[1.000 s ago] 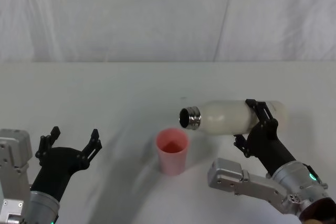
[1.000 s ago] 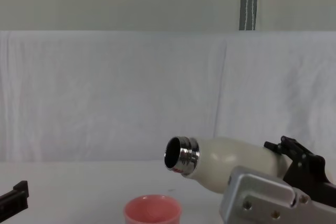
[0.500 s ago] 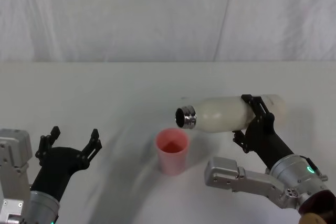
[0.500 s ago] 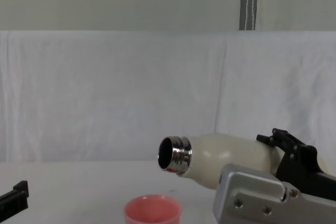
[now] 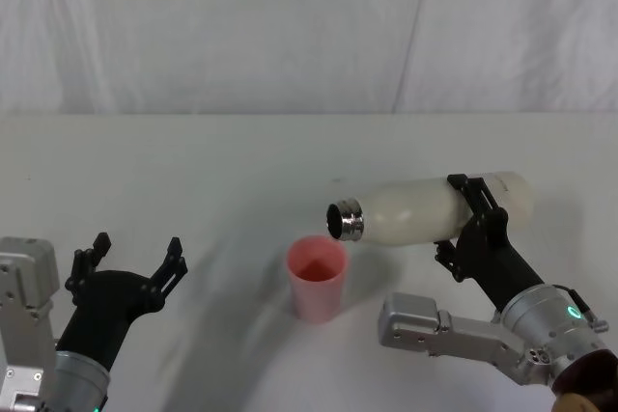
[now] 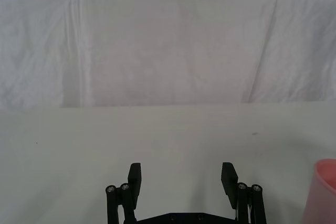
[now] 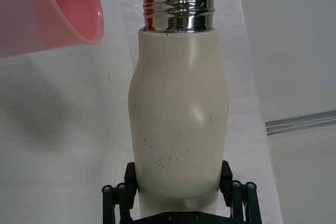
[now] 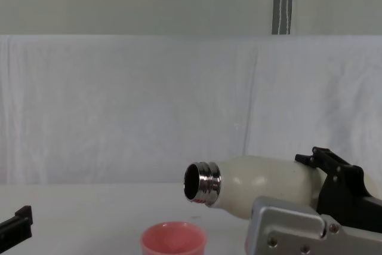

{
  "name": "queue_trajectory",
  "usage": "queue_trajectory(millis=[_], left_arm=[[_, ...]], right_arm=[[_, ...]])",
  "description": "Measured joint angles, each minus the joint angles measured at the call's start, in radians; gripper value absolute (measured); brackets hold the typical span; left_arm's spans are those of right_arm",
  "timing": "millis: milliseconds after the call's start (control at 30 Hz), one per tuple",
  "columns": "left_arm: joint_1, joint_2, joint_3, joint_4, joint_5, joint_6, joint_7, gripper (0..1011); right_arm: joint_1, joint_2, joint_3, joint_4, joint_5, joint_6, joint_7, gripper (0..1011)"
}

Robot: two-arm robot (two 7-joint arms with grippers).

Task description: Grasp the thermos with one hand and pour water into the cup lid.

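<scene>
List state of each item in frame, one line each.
thermos: uncapped, tipped nearly horizontal, held off the table, steel mouth just above and beside the cup lid.
cup lid: upright on the table, open side up; contents not discernible.
right gripper: fingers shut around the thermos near its base.
left gripper: fingers open, holding nothing, low at the left.

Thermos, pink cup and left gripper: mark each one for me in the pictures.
thermos (image 5: 415,209), head view, on its cream body
pink cup (image 5: 316,282), head view, on its outer wall
left gripper (image 6: 181,180), left wrist view, midway between its open tips
</scene>
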Motion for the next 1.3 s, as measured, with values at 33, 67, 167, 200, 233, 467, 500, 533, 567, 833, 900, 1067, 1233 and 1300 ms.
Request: queue_trajectory(millis=[33, 67, 167, 200, 233, 467, 500, 533, 567, 833, 900, 1067, 1233, 1300], left_arm=[[0.0, 0.0, 0.0, 0.0, 0.0, 0.0, 0.0, 1001], [0.0, 0.0, 0.0, 0.0, 0.0, 0.0, 0.0, 1001], [0.0, 0.0, 0.0, 0.0, 0.0, 0.0, 0.0, 1001], [0.0, 0.0, 0.0, 0.0, 0.0, 0.0, 0.0, 1001], [0.0, 0.0, 0.0, 0.0, 0.0, 0.0, 0.0, 1001], [0.0, 0.0, 0.0, 0.0, 0.0, 0.0, 0.0, 1001], [0.0, 0.0, 0.0, 0.0, 0.0, 0.0, 0.0, 1001], [0.0, 0.0, 0.0, 0.0, 0.0, 0.0, 0.0, 1001], [0.0, 0.0, 0.0, 0.0, 0.0, 0.0, 0.0, 1001], [0.0, 0.0, 0.0, 0.0, 0.0, 0.0, 0.0, 1001], [0.0, 0.0, 0.0, 0.0, 0.0, 0.0, 0.0, 1001], [0.0, 0.0, 0.0, 0.0, 0.0, 0.0, 0.0, 1001], [0.0, 0.0, 0.0, 0.0, 0.0, 0.0, 0.0, 1001], [0.0, 0.0, 0.0, 0.0, 0.0, 0.0, 0.0, 1001]], right_arm=[[0.0, 0.001, -0.001, 0.0, -0.002, 0.0, 0.0, 949], [0.001, 0.003, -0.002, -0.001, -0.004, 0.001, 0.0, 949], [0.001, 0.005, -0.003, -0.001, -0.008, 0.001, -0.001, 949], [0.002, 0.006, -0.005, -0.001, -0.011, 0.003, -0.001, 949], [0.003, 0.006, -0.006, -0.001, -0.012, 0.003, -0.001, 949], [0.007, 0.01, -0.016, 0.001, -0.029, 0.01, -0.001, 949], [0.007, 0.01, -0.016, 0.001, -0.03, 0.01, -0.001, 949], [0.008, 0.01, -0.016, 0.002, -0.031, 0.011, -0.001, 949], [0.008, 0.01, -0.017, 0.002, -0.031, 0.011, -0.001, 949], [0.014, 0.01, -0.023, 0.014, -0.043, 0.016, -0.003, 949], [0.017, 0.012, -0.027, 0.018, -0.052, 0.018, -0.006, 949], [0.022, 0.015, -0.033, 0.022, -0.069, 0.022, -0.013, 949], [0.026, 0.016, -0.037, 0.027, -0.078, 0.025, -0.019, 949], [0.028, 0.016, -0.039, 0.027, -0.082, 0.027, -0.021, 949]])
